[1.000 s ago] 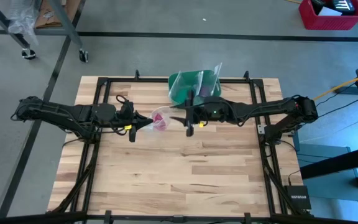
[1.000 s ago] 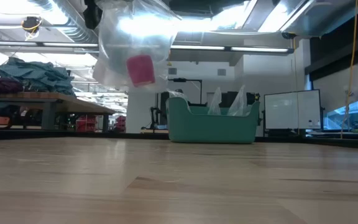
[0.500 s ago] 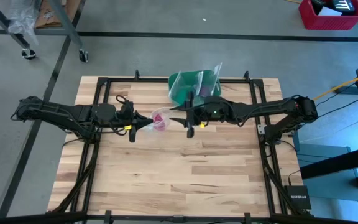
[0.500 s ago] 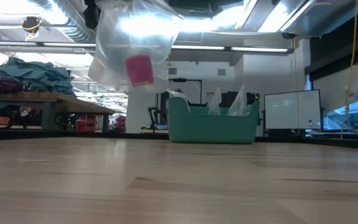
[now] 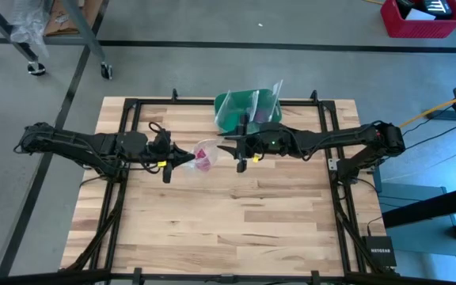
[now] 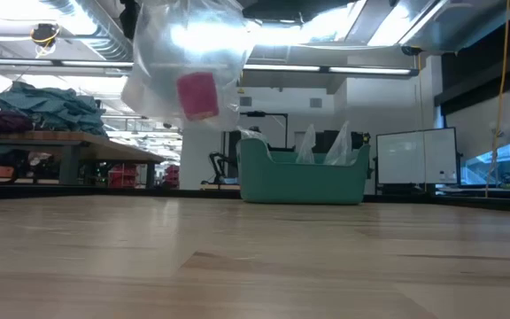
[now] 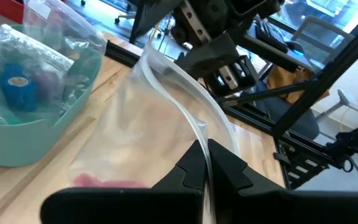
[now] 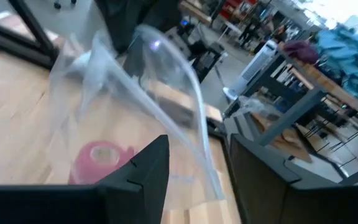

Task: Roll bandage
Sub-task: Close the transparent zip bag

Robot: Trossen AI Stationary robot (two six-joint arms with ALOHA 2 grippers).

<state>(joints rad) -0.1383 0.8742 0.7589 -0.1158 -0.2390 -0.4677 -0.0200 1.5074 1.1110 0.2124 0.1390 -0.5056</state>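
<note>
Bandage [image 8: 99, 160] inside bag [image 8: 135, 118], below right fingers [image 8: 143, 171]

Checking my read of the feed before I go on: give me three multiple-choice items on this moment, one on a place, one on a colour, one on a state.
1. Where is the pink bandage roll?
A. Inside the clear plastic bag held above the table
B. In the green bowl
C. Lying bare on the table

2. What colour is the roll seen inside the green bowl in the left wrist view?
A. Pink
B. Blue
C. Yellow

3. How is the left gripper?
A. Open, clear of everything
B. Shut on the bag's rim
C. Shut on the bowl

Answers:
1 A: the low view shows the roll in the bag, off the wood.
2 B: it shows blue through its wrapper.
3 B: its fingers pinch the bag's edge.
</note>
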